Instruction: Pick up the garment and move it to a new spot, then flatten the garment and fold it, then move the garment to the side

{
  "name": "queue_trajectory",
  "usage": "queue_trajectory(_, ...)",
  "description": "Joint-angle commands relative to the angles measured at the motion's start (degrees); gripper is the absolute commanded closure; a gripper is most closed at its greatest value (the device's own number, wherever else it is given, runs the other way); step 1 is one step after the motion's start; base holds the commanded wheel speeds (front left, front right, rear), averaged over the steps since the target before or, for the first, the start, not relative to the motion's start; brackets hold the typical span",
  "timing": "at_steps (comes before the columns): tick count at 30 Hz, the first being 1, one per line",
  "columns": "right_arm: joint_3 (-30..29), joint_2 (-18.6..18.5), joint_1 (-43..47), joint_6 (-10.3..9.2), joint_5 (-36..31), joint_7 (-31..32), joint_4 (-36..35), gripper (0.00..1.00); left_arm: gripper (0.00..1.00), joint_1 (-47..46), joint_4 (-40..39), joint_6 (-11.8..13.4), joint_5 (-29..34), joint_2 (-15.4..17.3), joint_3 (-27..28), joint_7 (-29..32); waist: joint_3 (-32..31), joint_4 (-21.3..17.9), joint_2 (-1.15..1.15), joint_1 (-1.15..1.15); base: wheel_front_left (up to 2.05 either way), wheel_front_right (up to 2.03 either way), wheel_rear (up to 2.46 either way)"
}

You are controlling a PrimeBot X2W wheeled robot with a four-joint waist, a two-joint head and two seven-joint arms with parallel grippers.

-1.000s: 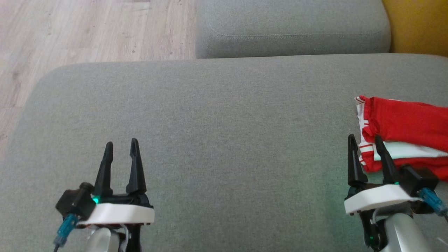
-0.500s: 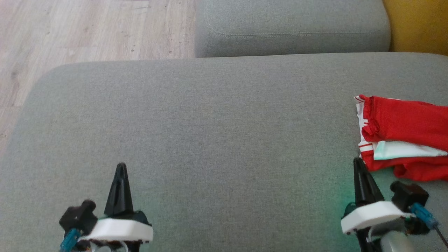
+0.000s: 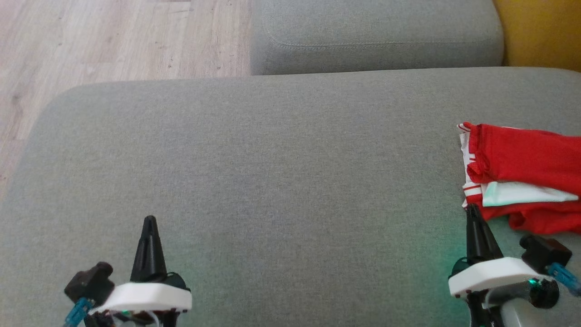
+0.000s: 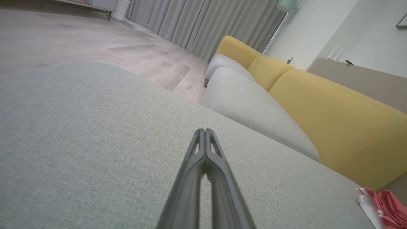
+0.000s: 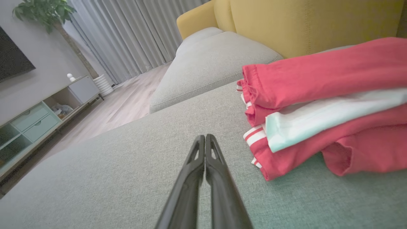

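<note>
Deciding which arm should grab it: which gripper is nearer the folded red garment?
Right. The right gripper, shut, sits just beside the red garment at its near edge; the left gripper, also shut, is far off across the grey cushion.

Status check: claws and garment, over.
Left claw shut, empty. Right claw shut, empty, beside the garment. Garment folded, lying on sofa cushion, right side. Nothing blocking.
</note>
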Motion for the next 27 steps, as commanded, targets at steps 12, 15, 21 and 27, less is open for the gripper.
queue_trajectory(12, -0.8, -0.1, -2.5, -0.01, 8.8, 2.0, -3.0, 1.00, 1.00, -2.9, -2.4, -0.4, -7.4, 0.1, 2.2, 2.2, 0.0, -0.3, 0.00, 0.00, 0.00, 0.00, 0.00)
queue_trajectory(15, -0.9, -0.2, -2.5, -0.01, 10.1, 2.4, -3.1, 1.00, 1.00, -2.9, -2.5, -0.4, -8.5, 0.1, 2.4, 2.6, 0.0, -0.4, 0.00, 0.00, 0.00, 0.00, 0.00)
queue_trajectory(21, -1.2, -0.2, -2.6, -0.01, 13.9, 3.3, -3.6, 1.00, 1.00, -3.0, -2.6, -0.5, -11.8, 0.2, 3.0, 3.6, -0.1, -0.5, 0.00, 0.00, 0.00, 0.00, 0.00)
queue_trajectory(27, -1.6, -0.2, -2.6, -0.01, 18.4, 4.4, -4.1, 1.00, 1.00, -3.1, -2.8, -0.5, -15.7, 0.2, 3.7, 4.8, -0.1, -0.7, 0.00, 0.00, 0.00, 0.00, 0.00)
